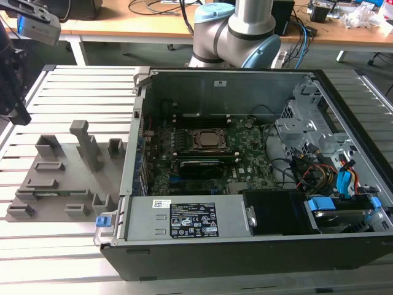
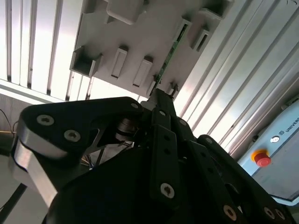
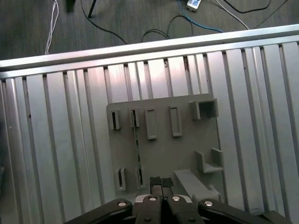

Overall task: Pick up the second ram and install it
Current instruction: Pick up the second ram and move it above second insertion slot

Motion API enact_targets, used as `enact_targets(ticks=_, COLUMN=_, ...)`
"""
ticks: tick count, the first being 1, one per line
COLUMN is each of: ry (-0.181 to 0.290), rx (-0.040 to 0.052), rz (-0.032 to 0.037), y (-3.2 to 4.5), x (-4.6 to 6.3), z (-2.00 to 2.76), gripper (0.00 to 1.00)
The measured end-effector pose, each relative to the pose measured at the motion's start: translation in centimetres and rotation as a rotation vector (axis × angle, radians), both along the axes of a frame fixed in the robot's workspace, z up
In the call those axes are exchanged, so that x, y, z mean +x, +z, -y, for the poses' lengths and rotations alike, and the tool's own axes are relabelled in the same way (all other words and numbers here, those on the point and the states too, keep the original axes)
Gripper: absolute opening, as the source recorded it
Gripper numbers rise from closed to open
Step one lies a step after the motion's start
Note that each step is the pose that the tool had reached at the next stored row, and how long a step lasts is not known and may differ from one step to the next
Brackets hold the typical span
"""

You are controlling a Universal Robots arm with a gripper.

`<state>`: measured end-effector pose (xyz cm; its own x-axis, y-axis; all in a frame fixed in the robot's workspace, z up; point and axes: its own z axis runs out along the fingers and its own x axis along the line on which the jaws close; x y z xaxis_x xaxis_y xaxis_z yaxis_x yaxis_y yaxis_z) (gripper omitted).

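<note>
The second ram stands on its long edge in a slot of the grey holder plate. In the second wrist view it shows as a thin green stick in that plate. My gripper hangs above the plate's near edge, a little to one side of the stick and not touching it. Its two pads are pressed together with nothing between them. In the exterior view the gripper is at the far left, beside the holder plate.
The open computer case lies at the exterior view's right, with the green motherboard and the CPU socket inside. Upright grey blocks rise from the holder plate. Everything rests on a ribbed metal table.
</note>
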<state>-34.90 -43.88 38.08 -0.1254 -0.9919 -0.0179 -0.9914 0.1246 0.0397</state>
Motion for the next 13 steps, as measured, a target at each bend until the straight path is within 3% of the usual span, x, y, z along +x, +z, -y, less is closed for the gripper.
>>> enact_targets(ticks=13, ry=0.132, rx=-0.0013, rz=0.0000, y=0.00, x=0.00, z=0.00, gripper=0.10)
